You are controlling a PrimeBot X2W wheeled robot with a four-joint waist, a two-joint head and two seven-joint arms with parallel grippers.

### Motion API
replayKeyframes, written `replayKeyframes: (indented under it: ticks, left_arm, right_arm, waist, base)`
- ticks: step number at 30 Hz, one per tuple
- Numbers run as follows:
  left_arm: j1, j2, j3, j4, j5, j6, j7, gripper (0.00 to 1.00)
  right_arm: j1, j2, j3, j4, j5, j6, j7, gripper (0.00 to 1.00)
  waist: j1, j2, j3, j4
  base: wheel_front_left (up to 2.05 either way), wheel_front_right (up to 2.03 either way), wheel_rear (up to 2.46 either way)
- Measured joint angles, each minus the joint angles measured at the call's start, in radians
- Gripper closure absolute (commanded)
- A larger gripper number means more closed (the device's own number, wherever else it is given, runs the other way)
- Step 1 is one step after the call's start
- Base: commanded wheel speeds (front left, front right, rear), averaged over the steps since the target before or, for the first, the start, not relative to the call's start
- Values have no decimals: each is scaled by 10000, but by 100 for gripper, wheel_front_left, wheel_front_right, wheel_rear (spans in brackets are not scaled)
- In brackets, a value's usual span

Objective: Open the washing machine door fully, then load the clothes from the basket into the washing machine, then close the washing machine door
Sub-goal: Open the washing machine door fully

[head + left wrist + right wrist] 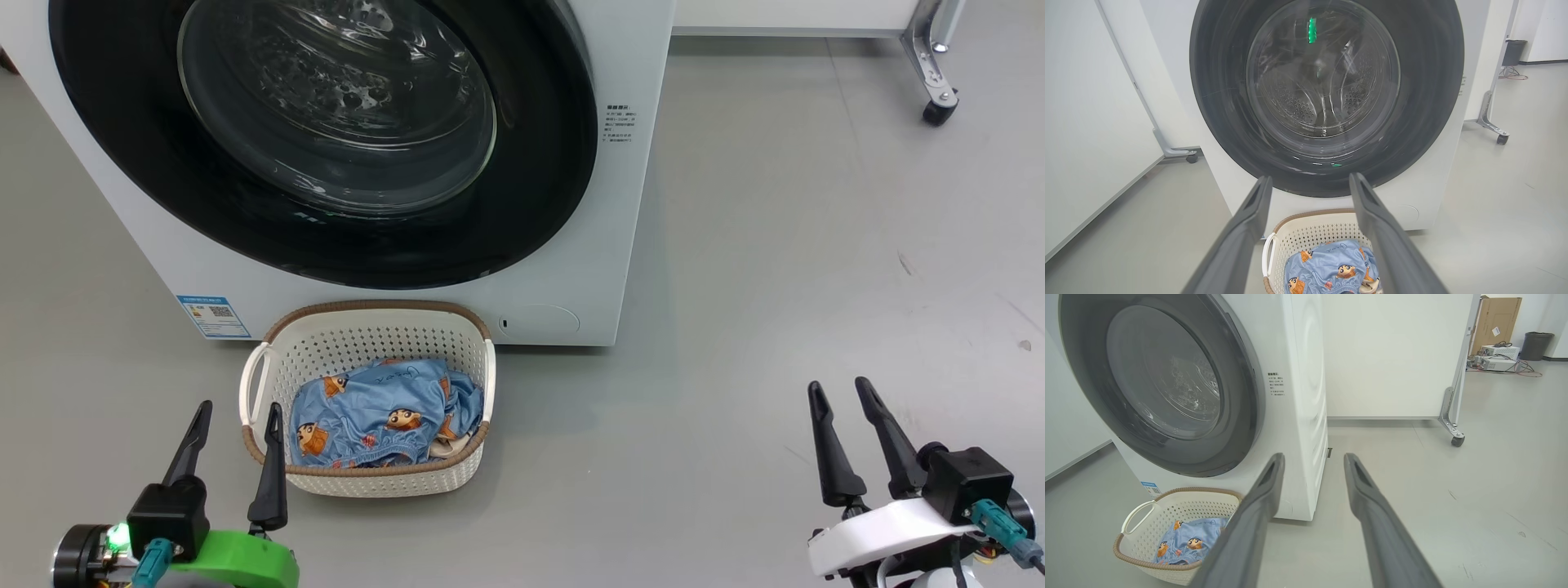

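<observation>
At the lower left of the head view, the left gripper point(239, 407) is seen with its fingers spread wide and nothing between them. Its tips are drawn over the near-left corner of the basket point(367, 343). The basket is set on the floor point(735, 327) at lower centre-left, just in front of the washing machine point(588, 269). The clothes point(375, 412) are heaped loosely inside it, below the rim.

The clothes are judged soft, light and limp. A raised fold at the top of the heap is best pinched deep, since a shallow pinch may slip off and a loose end may be trailed over the rim. The basket is judged light enough to be dragged along if cloth is snagged.

Across the upper left and centre, the washing machine door point(326, 122) is seen shut against the machine's front, so the first step is judged not yet done. The door is judged rigid and fairly heavy on its hinge, its glossy black rim point(122, 188) slippery, and its glass not to be struck. No handle can be made out. In the right wrist view the rim's right-hand edge appears to stand slightly proud, and a fingertip is probably best hooked there.

At the lower right, the right gripper point(838, 384) is seen with fingers parted and empty, well apart from machine and basket.
</observation>
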Motion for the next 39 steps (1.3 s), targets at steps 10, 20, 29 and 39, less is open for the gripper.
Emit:
replayKeyframes:
  ticks: [10, 20, 29, 39]
  left_arm:
    - [0, -2, -6, 0, -2, 0, 0, 0]
    - [11, -4, 79, -4, -199, 0, 0, 0]
    - [23, -10, 169, -46, -282, 0, 0, 0]
    - [-16, 8, 184, -274, -353, 0, 0, 0]
  right_arm:
    - [0, 36, -25, 31, 286, -2, 0, 100]
    - [4, 293, -997, 56, 2869, -2, -2, 100]
    - [-40, 297, -2010, 418, 8608, -2, -4, 100]
    - [-732, 307, -3285, 830, 12067, -4, -15, 100]
  waist:
    - [0, 0, 25, -3]
    - [0, 0, 71, -60]
    - [0, 0, 194, -160]
    - [0, 0, 532, -33]
  base:
    - [0, 0, 0]
    - [0, 0, 0]
    - [0, 0, 0]
    - [0, 0, 0]
